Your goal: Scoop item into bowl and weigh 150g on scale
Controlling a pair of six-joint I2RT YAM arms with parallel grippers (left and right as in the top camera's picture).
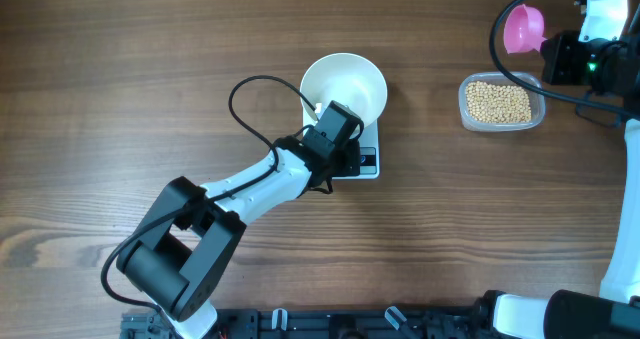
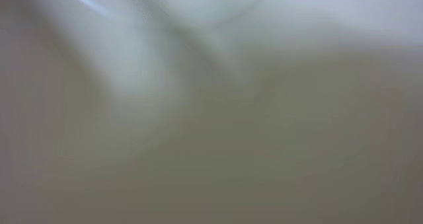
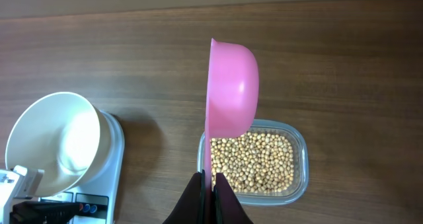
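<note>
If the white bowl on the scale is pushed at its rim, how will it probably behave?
The bowl looks rigid and glossy, so it would probably slide rather than bend. It is empty and overhangs the small scale, so a push at the rim may tip it.

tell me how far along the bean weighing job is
Done: the white bowl sits on the scale, empty, and the right claw is shut on the pink scoop. In hand: the scoop hangs near the tub of soybeans, no beans showing in it; the left claw is shut at the scale's buttons. Left: all the scooping and weighing.
</note>
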